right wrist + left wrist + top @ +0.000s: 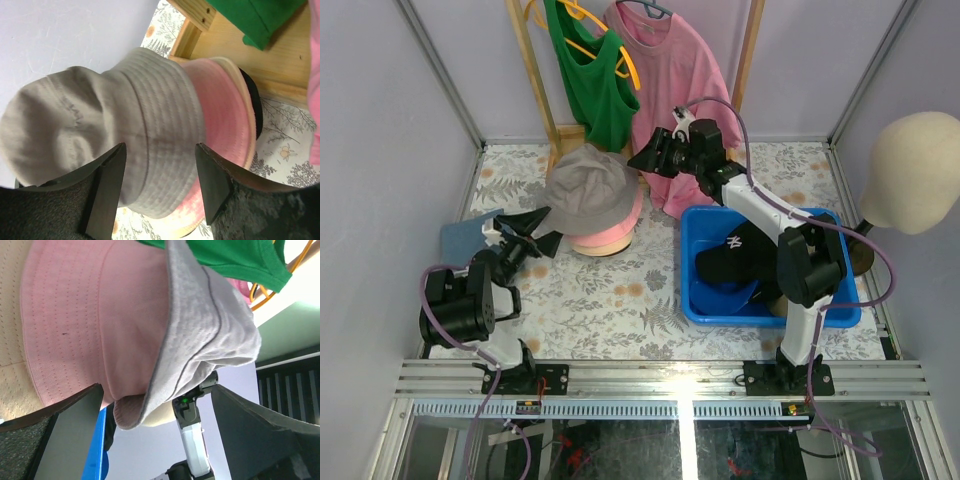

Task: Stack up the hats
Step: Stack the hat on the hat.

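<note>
A grey bucket hat point(587, 188) tops a stack at the table's middle back, over a pink hat point(612, 238) and a beige brim. My left gripper point(546, 229) stands open just left of the stack. In its wrist view the grey hat point(205, 325) drapes over the pink hat point(80, 315), and its edge reaches between the fingers point(75, 432). My right gripper point(638, 163) hangs open at the stack's right. Its wrist view shows the grey hat point(100, 120), the pink hat point(225, 120) and a black hat point(252, 97) at the bottom. A black cap point(732, 258) with a white logo lies in the blue bin point(825, 312).
Green point(588, 70) and pink point(670, 90) shirts hang on a wooden rack behind the stack. A cream mannequin head point(915, 170) stands at the right edge. A blue-grey item point(460, 238) lies under the left arm. The enclosure's walls close in the back and both sides.
</note>
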Motion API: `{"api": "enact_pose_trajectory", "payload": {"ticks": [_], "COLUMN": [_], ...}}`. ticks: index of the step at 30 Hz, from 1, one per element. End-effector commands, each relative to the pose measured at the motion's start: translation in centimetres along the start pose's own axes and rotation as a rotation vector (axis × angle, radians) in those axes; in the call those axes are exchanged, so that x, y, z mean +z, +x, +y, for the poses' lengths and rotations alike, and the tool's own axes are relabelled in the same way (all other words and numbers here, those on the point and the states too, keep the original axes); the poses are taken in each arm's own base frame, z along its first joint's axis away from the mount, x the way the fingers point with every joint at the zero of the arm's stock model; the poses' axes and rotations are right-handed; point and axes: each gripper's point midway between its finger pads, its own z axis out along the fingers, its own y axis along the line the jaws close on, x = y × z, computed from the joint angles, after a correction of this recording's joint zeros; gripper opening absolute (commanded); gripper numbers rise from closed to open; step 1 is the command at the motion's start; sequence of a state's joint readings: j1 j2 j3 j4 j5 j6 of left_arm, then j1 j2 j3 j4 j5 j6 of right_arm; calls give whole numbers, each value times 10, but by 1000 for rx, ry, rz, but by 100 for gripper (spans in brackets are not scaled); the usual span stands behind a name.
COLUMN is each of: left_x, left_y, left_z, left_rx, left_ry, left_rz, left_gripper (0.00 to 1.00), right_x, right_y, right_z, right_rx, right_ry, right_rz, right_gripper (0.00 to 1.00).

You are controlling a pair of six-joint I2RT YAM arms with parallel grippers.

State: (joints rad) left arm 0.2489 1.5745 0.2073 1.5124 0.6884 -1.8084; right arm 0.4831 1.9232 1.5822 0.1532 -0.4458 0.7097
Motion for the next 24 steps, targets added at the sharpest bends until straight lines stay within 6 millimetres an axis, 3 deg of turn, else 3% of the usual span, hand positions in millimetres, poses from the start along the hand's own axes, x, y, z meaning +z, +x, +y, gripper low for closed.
{"api": "enact_pose_trajectory", "payload": {"ticks": [1,12,24], "left_x": [-11,5,20], "left_y": [-12,-40,-56], "left_z": [-19,-39,-37], "left_rx": [64,94,88], "left_ry": [69,114,129], "left_rz": [-79,-128,-126], "left_gripper": [89,89,87], "right_x": [-17,-12,2], "right_y": [-26,-22,-10], "right_z": [18,14,-5], "right_rx": [6,61,96], "right_ry": [-52,-96,-73], "right_rz": [-79,-69,-40], "right_gripper": [65,65,65]}}
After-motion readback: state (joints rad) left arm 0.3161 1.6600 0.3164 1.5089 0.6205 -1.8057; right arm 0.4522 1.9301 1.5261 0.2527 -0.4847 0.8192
